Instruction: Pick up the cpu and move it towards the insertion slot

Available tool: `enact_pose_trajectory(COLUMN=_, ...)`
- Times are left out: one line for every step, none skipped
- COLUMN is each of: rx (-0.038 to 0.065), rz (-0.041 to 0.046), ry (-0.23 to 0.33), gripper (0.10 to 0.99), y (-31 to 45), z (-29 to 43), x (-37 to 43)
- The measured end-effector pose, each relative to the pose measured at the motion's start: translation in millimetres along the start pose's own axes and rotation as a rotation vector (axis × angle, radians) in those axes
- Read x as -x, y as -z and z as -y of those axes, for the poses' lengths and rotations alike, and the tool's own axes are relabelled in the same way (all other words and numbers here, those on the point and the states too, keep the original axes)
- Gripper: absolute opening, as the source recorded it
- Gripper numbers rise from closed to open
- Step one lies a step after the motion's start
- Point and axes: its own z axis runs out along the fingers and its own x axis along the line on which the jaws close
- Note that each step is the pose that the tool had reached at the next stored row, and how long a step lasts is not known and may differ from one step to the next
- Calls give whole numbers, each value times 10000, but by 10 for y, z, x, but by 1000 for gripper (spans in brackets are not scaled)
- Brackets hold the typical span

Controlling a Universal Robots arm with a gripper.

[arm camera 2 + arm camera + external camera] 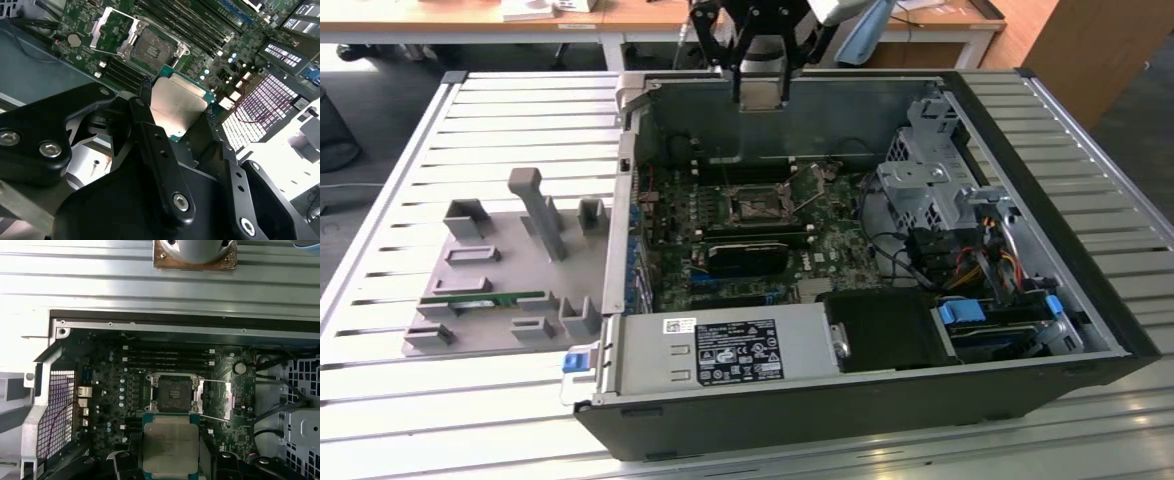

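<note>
My gripper (762, 85) hangs above the back wall of the open computer case (624, 200), shut on the cpu (762, 92). In both wrist views the cpu (177, 107) (170, 445) is a flat square chip with a silvery face and a green rim, clamped at two opposite edges by the black fingers (145, 90). The insertion slot (755, 205) sits on the motherboard below, a square socket with a shiny metal frame and a dark centre (150, 47) (175, 394). Its metal lid stands open. The cpu hovers well above the slot, apart from it.
A black rectangular block (747, 257) lies just in front of the slot. A power supply (720, 352) fills the case's front, with drive cages and cables (947, 210) at the exterior view's right. A grey fixture tray (467, 330) with a green memory stick (480, 298) lies on the slatted table.
</note>
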Motion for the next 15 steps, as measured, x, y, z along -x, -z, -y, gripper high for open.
enact_pose_trajectory(rx=0, rz=0, ry=0, gripper=541, y=-1, z=-5, x=25)
enact_pose_trajectory(rx=0, rz=0, ry=-2, gripper=541, y=-1, z=-10, x=48)
enact_pose_trajectory(rx=-1, rz=0, ry=-2, gripper=541, y=-1, z=-14, x=72)
enact_pose_trajectory(rx=0, rz=0, ry=-2, gripper=541, y=-2, z=-19, x=98)
enact_pose_trajectory(rx=-1, rz=0, ry=-2, gripper=541, y=-3, z=-25, x=127)
enact_pose_trajectory(rx=-1, rz=0, ry=-2, gripper=541, y=-3, z=-28, x=149)
enact_pose_trajectory(rx=0, rz=0, ry=-3, gripper=541, y=-3, z=-31, x=166)
enact_pose_trajectory(rx=1, rz=1, ry=-4, gripper=541, y=-4, z=-34, x=182)
enact_pose_trajectory(rx=0, rz=0, ry=-3, gripper=541, y=-4, z=-38, x=199)
enact_pose_trajectory(rx=-2, rz=0, ry=-3, gripper=541, y=-4, z=-39, x=208)
enact_pose_trajectory(rx=-1, rz=0, ry=-3, gripper=541, y=-4, z=-39, x=210)
enact_pose_trajectory(rx=0, rz=0, ry=-3, gripper=541, y=-4, z=-39, x=210)
enact_pose_trajectory(rx=0, rz=0, ry=-4, gripper=541, y=-4, z=-39, x=210)
enact_pose_trajectory(rx=1, rz=1, ry=-4, gripper=541, y=-5, z=-39, x=210)
enact_pose_trajectory(rx=1, rz=1, ry=-4, gripper=541, y=-5, z=-39, x=211)
